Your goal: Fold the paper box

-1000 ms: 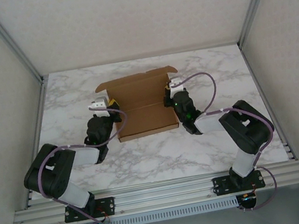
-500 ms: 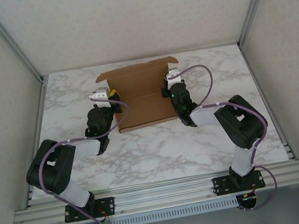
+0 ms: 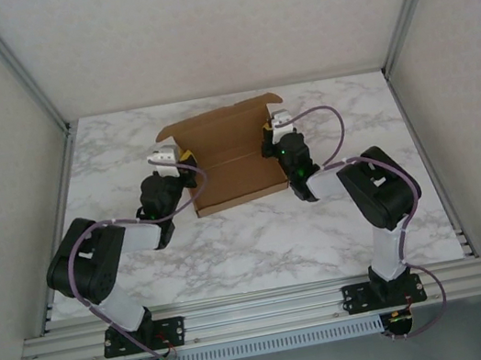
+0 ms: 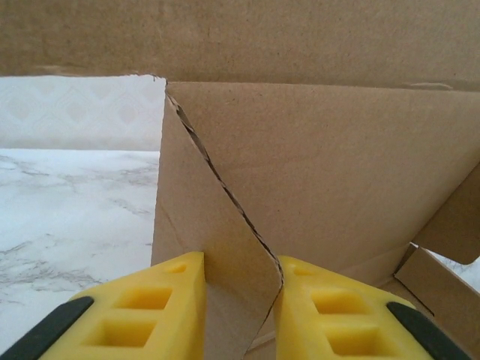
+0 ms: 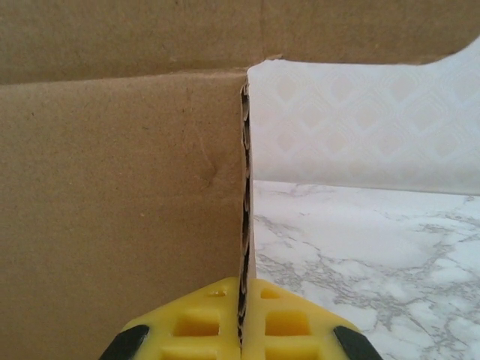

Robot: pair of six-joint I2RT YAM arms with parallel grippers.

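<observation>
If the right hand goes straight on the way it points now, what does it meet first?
Probably the paper box itself: the right hand pinches its side wall, and its raised back panel crosses the line ahead; depth unclear.

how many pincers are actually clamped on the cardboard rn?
2. Left pincer grips the paper box by its left side wall; right pincer grips the right side wall.
</observation>
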